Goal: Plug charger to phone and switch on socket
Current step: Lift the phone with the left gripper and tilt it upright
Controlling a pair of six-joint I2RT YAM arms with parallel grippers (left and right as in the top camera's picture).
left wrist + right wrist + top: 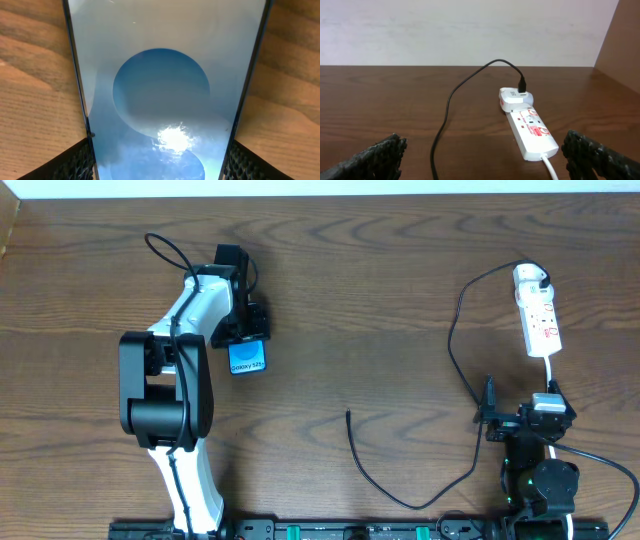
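Note:
The phone (247,359) lies on the table at left, its blue screen with dark "Galaxy S25+" text facing up. My left gripper (246,332) is over its far part. In the left wrist view the phone (160,90) fills the space between my left gripper's (160,162) fingers, which press on its two long edges. The white socket (538,315) lies at the far right, with the charger's white plug (531,278) in its far end. The black charger cable (462,330) loops down to a free tip (348,414). My right gripper (522,412) is open and empty, just in front of the socket (530,131).
The socket's white cord (551,167) runs toward my right gripper (482,152). The charger cable (442,125) crosses the table between the right fingers. A pale wall stands behind the table's far edge (470,65).

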